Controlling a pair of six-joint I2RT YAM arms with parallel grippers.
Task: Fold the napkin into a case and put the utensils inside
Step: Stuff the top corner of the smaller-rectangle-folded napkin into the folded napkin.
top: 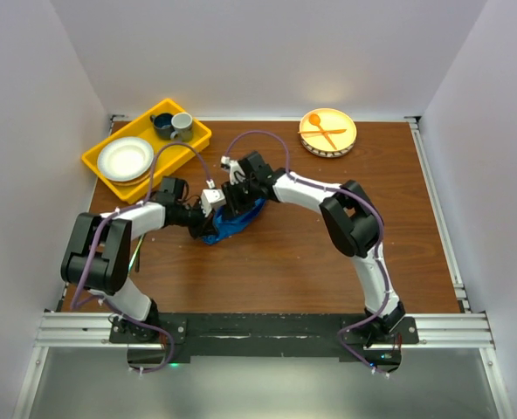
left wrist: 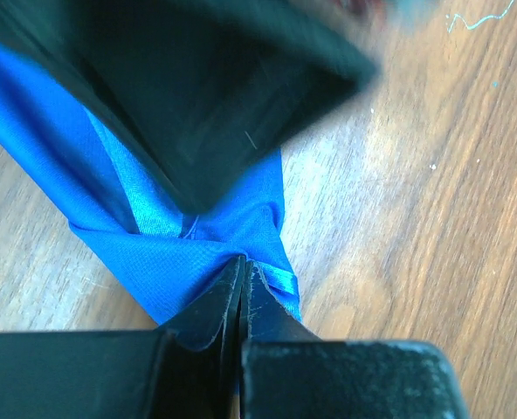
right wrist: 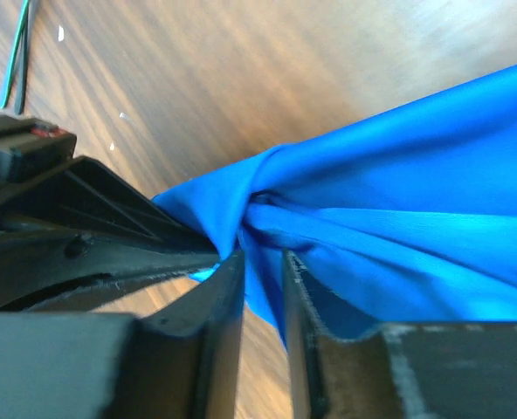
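Note:
The bright blue napkin (top: 234, 223) lies bunched in a crumpled strip on the wooden table, between my two grippers. My left gripper (top: 208, 218) is shut on a corner of the napkin (left wrist: 180, 262), its jaws pressed together at the cloth's hem (left wrist: 241, 260). My right gripper (top: 237, 204) is close above it; its jaws (right wrist: 263, 255) stand slightly apart with a fold of the napkin (right wrist: 398, 227) hanging loosely in the gap. Two thin greenish strips (right wrist: 16, 54) on the table at the upper left of the right wrist view may be the utensils.
A yellow tray (top: 97, 162) at the back left holds a white plate (top: 125, 159), a blue cup (top: 162, 124) and a grey cup (top: 182, 124). A round plate (top: 328, 132) at the back right carries an orange plastic spoon and fork.

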